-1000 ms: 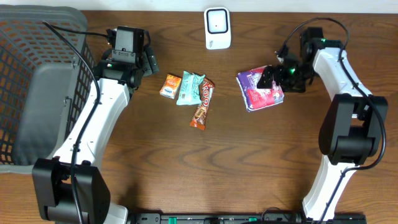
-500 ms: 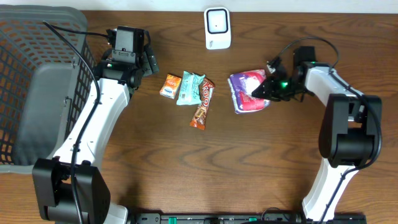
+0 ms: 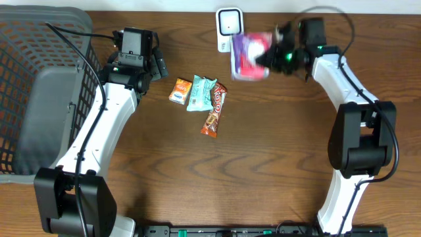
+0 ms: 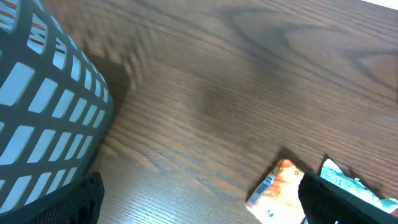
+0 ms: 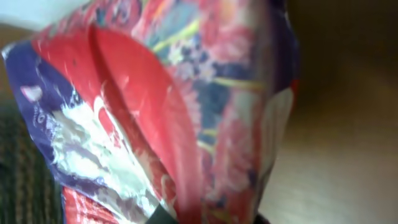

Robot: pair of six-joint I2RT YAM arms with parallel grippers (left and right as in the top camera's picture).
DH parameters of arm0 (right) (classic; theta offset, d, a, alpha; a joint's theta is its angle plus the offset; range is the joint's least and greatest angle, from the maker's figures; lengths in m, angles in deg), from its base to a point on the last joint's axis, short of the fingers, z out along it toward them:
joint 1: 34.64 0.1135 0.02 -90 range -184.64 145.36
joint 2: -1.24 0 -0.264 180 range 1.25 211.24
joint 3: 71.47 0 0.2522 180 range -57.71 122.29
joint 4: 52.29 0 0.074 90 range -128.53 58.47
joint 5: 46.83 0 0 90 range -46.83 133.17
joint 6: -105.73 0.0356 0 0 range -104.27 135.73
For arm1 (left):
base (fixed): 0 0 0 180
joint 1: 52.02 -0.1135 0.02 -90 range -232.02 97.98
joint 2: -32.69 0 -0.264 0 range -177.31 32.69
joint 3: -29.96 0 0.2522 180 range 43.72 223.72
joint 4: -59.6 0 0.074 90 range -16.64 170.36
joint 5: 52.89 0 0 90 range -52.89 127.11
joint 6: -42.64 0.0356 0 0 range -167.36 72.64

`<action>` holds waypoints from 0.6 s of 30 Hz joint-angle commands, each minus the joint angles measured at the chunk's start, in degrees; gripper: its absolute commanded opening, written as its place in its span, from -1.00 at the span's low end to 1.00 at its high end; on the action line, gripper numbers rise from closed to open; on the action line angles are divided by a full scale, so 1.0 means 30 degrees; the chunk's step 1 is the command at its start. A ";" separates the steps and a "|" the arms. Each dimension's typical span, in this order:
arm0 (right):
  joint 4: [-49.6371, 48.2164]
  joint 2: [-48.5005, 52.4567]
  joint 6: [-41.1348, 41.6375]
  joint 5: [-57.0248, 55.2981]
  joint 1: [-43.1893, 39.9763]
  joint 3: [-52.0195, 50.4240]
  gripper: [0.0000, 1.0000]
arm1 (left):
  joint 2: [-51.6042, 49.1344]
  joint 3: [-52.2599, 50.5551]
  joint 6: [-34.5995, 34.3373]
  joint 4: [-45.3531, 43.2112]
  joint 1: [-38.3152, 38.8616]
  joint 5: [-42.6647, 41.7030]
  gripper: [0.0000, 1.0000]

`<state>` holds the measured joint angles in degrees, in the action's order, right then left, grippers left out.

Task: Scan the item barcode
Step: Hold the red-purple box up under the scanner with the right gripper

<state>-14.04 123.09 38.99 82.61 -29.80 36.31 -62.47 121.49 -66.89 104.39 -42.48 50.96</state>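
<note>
Overhead: right gripper (image 3: 271,54) clamped on purple-red packet (image 3: 248,47) (blurred), packet to the gripper's left, overlapping the right edge of the white scanner (image 3: 228,26). Grey mesh basket (image 3: 39,39) at far left, its grey floor showing. Orange snack (image 3: 179,91), teal snack (image 3: 200,93) and brown bar (image 3: 214,108) lie together mid-table (image 3: 263,164).

Left wrist: left gripper (image 4: 202,202) spread wide, holding nothing; basket wall at left, orange snack by the right finger.

Right wrist: packet fills the frame, pinched at the bottom edge.
</note>
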 commanded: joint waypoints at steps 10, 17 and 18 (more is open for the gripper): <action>-0.8466 0.0015 0.7016 -1.0542 0.3599 0.0605 -0.93 | -0.0036 -0.0015 -0.0168 -0.0015 -0.0087 0.0117 0.98; -0.9959 0.0954 0.7023 -1.3413 0.4860 0.0612 -0.93 | -0.0036 -0.0015 -0.0168 -0.0015 -0.0087 0.0117 0.98; -1.0236 0.1107 0.7023 -1.3413 0.4889 0.0612 -0.94 | -0.0036 -0.0015 -0.0168 -0.0015 -0.0087 0.0109 0.98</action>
<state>-43.09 124.18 59.06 48.93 -14.96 37.38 -62.47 121.49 -66.89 104.39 -42.50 50.96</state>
